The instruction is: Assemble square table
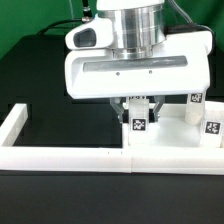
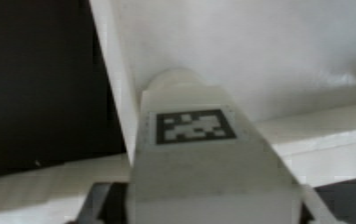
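My gripper [image 1: 140,112] hangs over the near left part of the square tabletop [image 1: 175,142], a flat white slab against the border wall. It is shut on a white tagged leg [image 1: 138,125], held upright with its lower end at the slab. In the wrist view the leg [image 2: 196,130] fills the middle, tag facing the camera, between my dark fingers [image 2: 104,200]. The white slab [image 2: 246,40] lies behind it. Two more tagged legs [image 1: 196,101] [image 1: 212,127] stand on the slab at the exterior view's right. The contact between the held leg and the slab is hidden.
A long low white border wall [image 1: 60,155] runs along the front and turns back at the exterior view's left [image 1: 15,120]. The black table surface [image 1: 50,80] lies inside it and shows in the wrist view [image 2: 42,80].
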Robot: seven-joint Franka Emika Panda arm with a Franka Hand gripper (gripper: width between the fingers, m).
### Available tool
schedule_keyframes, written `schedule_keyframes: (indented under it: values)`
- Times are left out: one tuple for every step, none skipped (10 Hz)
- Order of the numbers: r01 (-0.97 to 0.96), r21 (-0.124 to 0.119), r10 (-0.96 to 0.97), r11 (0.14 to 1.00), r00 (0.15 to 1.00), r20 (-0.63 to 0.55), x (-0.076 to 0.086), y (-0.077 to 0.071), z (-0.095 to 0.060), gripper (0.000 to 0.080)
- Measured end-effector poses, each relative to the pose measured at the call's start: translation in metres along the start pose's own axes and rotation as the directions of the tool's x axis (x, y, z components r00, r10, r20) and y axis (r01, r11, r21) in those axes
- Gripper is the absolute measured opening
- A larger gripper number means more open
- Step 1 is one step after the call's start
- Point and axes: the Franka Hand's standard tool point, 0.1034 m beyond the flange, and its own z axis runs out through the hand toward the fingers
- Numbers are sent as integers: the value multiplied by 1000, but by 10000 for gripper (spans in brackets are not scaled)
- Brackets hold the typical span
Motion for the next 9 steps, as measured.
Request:
schedule_keyframes:
  values:
    - [-89,-1,89,996,996,-6,0,1,1,292]
    - [-236,-4,236,972,972,-19,1,2,1,292]
    - [-450,-9,450,893,893,-19,0,3,2,292]
    - [-649,-13,649,761,761,-17,-2,4,2,292]
    - [-782,-18,782,623,623,-12,-2,5,2,292]
    - [-835,-9,835,550,550,0,-2,7,1,292]
    - [-854,-11,854,520,520,2,-3,7,2,292]
    - [-892,-13,892,451,451,2,-3,7,2,292]
    - [-902,-14,902,432,432,3,-4,7,2,292]
